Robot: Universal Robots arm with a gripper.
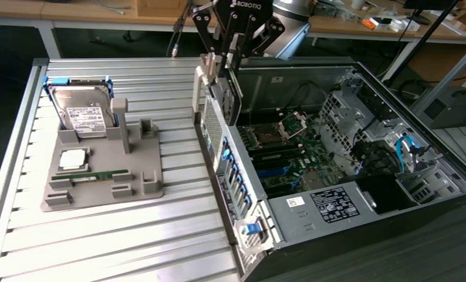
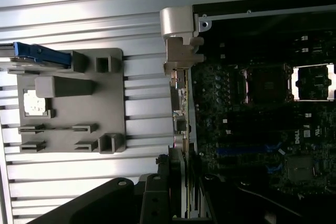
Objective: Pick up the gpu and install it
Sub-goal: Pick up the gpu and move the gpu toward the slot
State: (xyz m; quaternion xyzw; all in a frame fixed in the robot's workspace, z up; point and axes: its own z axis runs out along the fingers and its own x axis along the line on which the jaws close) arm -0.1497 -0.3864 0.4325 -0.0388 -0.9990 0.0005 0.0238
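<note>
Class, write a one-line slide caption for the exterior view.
Gripper holding the gpu upright at the edge of the open computer case; hard drive stands in the grey holder.

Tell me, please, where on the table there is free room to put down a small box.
Free: the wide bare slats of the table between the holder and the exterior view's lower edge, and the narrow strip between holder and case. Crowded: the holder itself, the case's inside, and the case's wall where the fingers grip the gpu.

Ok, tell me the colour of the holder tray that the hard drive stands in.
Plain grey; the holder tray shows best in the exterior view.
</note>
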